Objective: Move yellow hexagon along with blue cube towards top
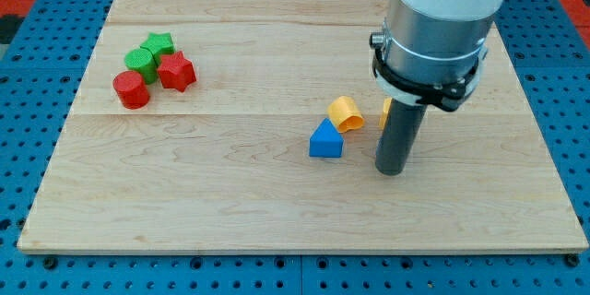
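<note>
Pincer there is none on this rig, so nothing is gripped or held. I work with a dark straight rod, and my tip [391,171] rests on the pale wooden tabletop [277,212], right of centre.

One blue block [325,139] of hard plastic, which is a peaked wedge and not the cube, lies near my tip on the view's left. A yellow block [345,112] with a rounded outline sits just above it, touching or nearly so. A second yellow block [384,113] peeks out behind the rod, mostly hidden, so I cannot tell which one is the hexagon.

These pieces look light, stiff and slippery on the wood. They should skid easily and may spin if I push them off-centre. Since I cannot grasp them, I judge that the contact should go on the lower face of the blue cube mostly hidden behind the rod, pushing upward so that it carries the yellow one ahead.

Far to the view's upper left, a red cylinder [132,90], red star [176,72], green cylinder [140,60] and green star [159,45] huddle together.
</note>
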`<state>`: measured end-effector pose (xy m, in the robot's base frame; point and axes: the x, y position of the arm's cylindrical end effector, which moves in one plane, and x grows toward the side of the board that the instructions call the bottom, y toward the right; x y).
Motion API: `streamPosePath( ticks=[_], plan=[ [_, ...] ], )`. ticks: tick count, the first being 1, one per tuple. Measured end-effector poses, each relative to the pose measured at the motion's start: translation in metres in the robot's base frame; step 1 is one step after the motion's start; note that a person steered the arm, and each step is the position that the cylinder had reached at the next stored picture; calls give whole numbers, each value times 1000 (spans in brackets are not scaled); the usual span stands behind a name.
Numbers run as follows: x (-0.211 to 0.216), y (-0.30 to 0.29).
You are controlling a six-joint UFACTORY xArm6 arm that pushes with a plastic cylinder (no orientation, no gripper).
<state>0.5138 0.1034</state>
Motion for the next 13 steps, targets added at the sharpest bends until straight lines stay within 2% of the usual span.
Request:
streamPosePath(
  ticks=[2, 3, 6, 7, 8, 9, 11, 12, 13],
  plan=[
    [-49, 9],
    [-51, 32],
    [-152, 34],
    [-121, 34],
    [-96, 58],
    [-126, 72],
    [-224, 66],
    [-226, 66],
    [-152, 68]
  ],
)
